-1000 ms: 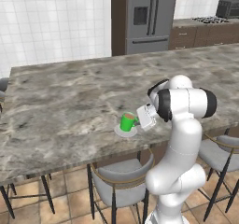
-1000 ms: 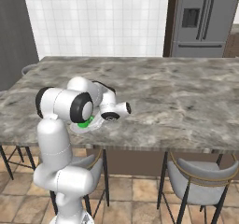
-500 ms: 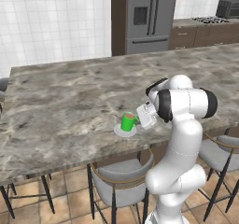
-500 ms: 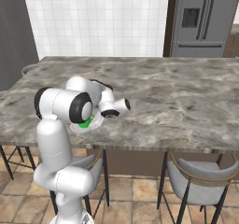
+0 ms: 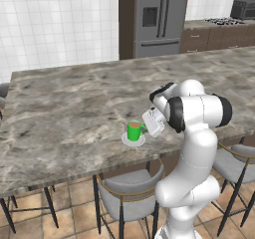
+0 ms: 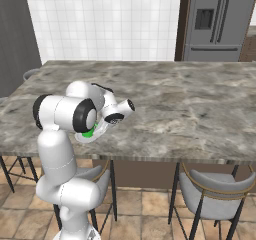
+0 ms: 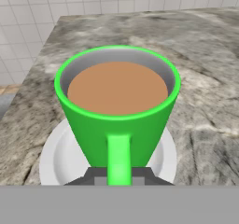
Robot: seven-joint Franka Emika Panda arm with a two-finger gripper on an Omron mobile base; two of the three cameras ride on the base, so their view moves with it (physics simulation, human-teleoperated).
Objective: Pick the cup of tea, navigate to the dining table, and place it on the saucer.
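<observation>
The cup of tea [image 7: 119,101], a bright green mug with brown liquid, is held upright just above the white saucer [image 7: 56,157]. Both are near the front edge of the marbled dining table [image 5: 64,108]. From the left base the cup [image 5: 133,130] hangs just over the saucer [image 5: 133,142], left of my hand. My gripper [image 7: 119,178] is shut on the cup's handle, with a dark fingertip [image 7: 95,175] against each side of it. From the right base my forearm hides most of the cup [image 6: 90,132]. The gripper [image 5: 146,128] reaches it from the right.
Grey upholstered chairs [image 5: 127,188] [image 5: 234,158] [image 6: 215,189] are tucked under the table's near edge, on both sides of my base. A steel fridge [image 5: 159,19] and a white tiled wall stand behind the table. The table top [image 6: 190,109] stretches wide to the right.
The cup, tilted before, is now upright over the saucer. My hand has shifted only slightly at the cup's handle.
</observation>
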